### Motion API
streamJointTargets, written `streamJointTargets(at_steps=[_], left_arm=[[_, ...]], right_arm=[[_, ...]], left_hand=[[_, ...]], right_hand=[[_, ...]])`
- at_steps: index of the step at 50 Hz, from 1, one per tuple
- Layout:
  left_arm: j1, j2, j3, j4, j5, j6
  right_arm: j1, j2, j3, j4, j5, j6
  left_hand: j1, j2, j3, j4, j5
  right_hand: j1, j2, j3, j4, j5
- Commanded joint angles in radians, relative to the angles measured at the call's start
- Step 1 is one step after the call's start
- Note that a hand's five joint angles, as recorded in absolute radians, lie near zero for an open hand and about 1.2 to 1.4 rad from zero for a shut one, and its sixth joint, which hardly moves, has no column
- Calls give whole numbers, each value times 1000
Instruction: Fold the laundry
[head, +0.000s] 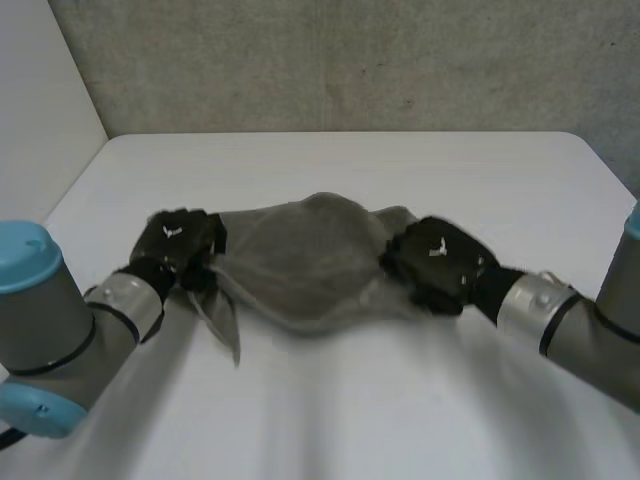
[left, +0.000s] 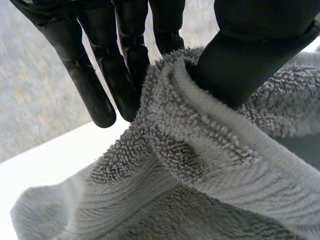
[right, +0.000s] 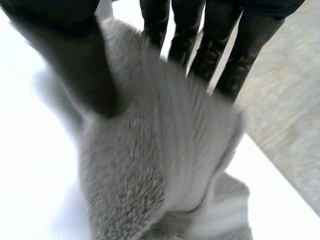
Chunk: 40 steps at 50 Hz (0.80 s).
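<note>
No lettering, number or brand can be read here. The grey towel (head: 310, 255) carries no legible tag beside the fingers. A small white mark sits on the back of the left hand (head: 178, 238) and of the right hand (head: 437, 258), too small to make out.

The towel (head: 310, 262) is held above the table (head: 330, 400) between the left hand (head: 180, 240) and the right hand (head: 440, 262).
</note>
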Motion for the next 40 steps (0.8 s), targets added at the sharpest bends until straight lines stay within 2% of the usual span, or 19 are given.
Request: streamJointTargets(at_steps=[1, 10, 12, 13, 15, 16, 17, 21, 23, 26, 28, 31, 33, 36, 38, 40], left_arm=[[7, 1, -6, -3, 0, -1], [38, 38, -9, -10, -1, -8], [38, 62, -8, -12, -1, -8], [38, 62, -8, -12, -1, -8], [36, 90, -3, -17, -1, -8], [33, 104, 1, -23, -1, -9], [33, 104, 1, -23, -1, -9], [19, 165, 27, -41, -1, -11], [15, 191, 38, -49, -3, -11], [7, 232, 59, -63, -3, -12], [5, 242, 70, -67, -4, -12], [-1, 248, 84, -70, -7, -8], [-5, 248, 93, -70, -7, -8], [-15, 245, 107, -75, -11, -11], [-21, 242, 124, -86, -14, -12], [-22, 240, 132, -92, -14, -14]], right_arm=[[1, -41, 40, 48, 26, -67], [-2, -123, 75, 37, 92, 113], [0, -161, 89, 36, 162, 220], [0, -161, 89, 36, 163, 220], [1, -195, 90, 37, 248, 344], [1, -195, 90, 37, 249, 345], [4, -211, 89, 39, 293, 413], [23, -248, 77, 42, 350, 533], [59, -277, 67, 45, 381, 628], [90, -278, 54, 44, 396, 668], [159, -259, 31, 45, 425, 719], [202, -241, 14, 47, 444, 730], [294, -195, -28, 47, 494, 744], [326, -176, -45, 47, 523, 747], [387, -111, -84, 48, 600, 765], [417, -78, -101, 48, 627, 785]], left_hand=[[185, 146, 146, 147, 204], [185, 146, 146, 147, 204], [185, 146, 146, 147, 204], [185, 146, 146, 147, 204], [185, 146, 146, 147, 204], [185, 146, 146, 147, 204], [185, 146, 146, 147, 204], [185, 146, 146, 147, 204], [185, 146, 146, 147, 204], [185, 146, 146, 147, 204], [185, 146, 146, 147, 204], [188, 149, 149, 150, 207], [188, 149, 149, 150, 207], [188, 149, 149, 150, 207], [188, 149, 149, 150, 207], [188, 149, 149, 150, 207]], right_hand=[[-372, -365, -392, -398, -377], [-461, -454, -481, -487, -465], [-469, -463, -489, -495, -474], [-469, -463, -489, -495, -474], [-472, -466, -492, -498, -477], [-472, -466, -492, -498, -477], [-493, -486, -513, -519, -497], [-519, -513, -539, -545, -524], [-519, -513, -539, -545, -524], [-525, -518, -545, -551, -530], [-525, -518, -545, -551, -530], [-525, -518, -545, -551, -530], [-525, -518, -545, -551, -530], [-525, -518, -545, -551, -530], [-525, -518, -545, -551, -530], [-525, -518, -545, -551, -530]])
